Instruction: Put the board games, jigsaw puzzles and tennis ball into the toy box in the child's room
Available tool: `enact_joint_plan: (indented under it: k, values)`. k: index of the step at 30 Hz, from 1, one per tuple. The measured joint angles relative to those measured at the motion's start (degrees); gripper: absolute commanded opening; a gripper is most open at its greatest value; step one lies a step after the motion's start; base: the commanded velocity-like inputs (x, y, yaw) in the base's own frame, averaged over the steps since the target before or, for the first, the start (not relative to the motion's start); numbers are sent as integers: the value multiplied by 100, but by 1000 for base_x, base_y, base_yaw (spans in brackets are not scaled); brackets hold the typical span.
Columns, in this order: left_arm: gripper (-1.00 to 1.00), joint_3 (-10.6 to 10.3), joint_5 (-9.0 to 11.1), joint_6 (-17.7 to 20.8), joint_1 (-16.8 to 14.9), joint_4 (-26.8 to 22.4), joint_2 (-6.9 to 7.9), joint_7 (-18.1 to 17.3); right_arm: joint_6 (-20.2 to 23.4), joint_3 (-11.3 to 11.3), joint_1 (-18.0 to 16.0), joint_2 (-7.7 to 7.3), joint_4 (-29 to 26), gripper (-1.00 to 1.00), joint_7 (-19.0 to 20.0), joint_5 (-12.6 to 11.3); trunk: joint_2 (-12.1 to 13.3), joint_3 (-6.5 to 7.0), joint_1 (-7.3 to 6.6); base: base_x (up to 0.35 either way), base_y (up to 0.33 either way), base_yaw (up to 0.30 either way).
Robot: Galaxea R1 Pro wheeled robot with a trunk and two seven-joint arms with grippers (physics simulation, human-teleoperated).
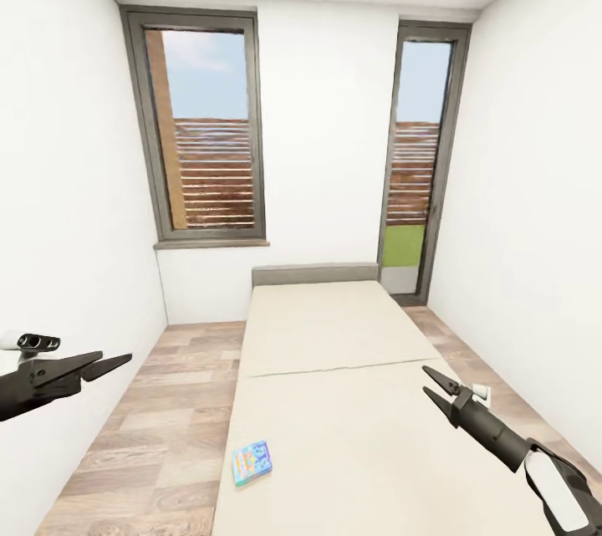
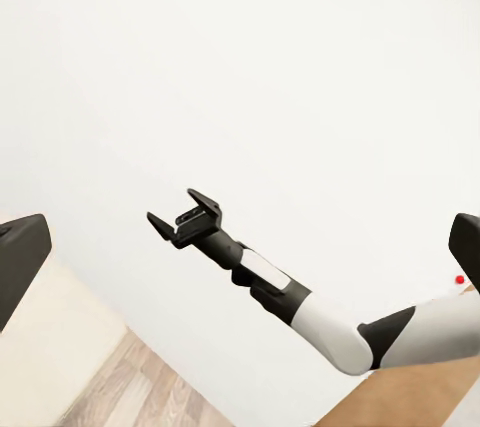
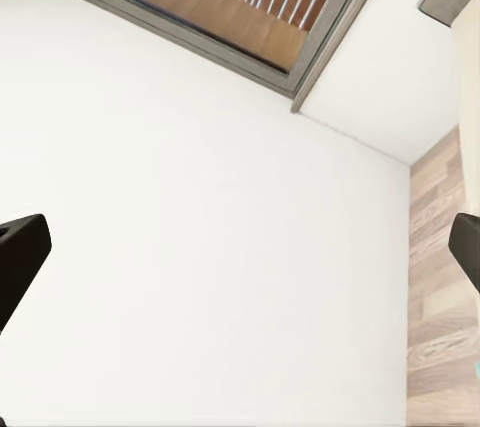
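we see one board game [image 1: 252, 463] flat on the bed [image 1: 334, 335], between the two end effectors, nearer our base. left end effector [image 1: 113, 365] released over the floor [image 1: 159, 402]; right end effector [image 1: 438, 385] released above the bed, holding nothing.

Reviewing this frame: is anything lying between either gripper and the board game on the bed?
Nothing visible does. The board game lies flat on the bare mattress of the bed, near its left edge. The left gripper hangs open over the floor and the right gripper open over the bed, with only open space between them and the game.
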Motion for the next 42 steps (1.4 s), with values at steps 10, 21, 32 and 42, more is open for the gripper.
enact_joint_plan:
  k: [10,21,32,42]
  values:
    - [100,-2,6,0,-3,1,-1,0,-8,-2,2,0,-2,100,8,-11,0,0,-1,32,-8,87]
    - [100,-2,6,0,-3,1,-1,0,-7,-2,2,2,-5,100,8,-10,0,0,0,136,0,3]
    - [100,-2,7,0,-3,1,-1,0,-15,-2,2,14,-2,100,8,-5,0,0,0,119,-7,0]
    - [100,-2,6,0,-3,1,-1,0,-24,-2,2,17,-1,100,6,4,0,0,0,106,-67,0]
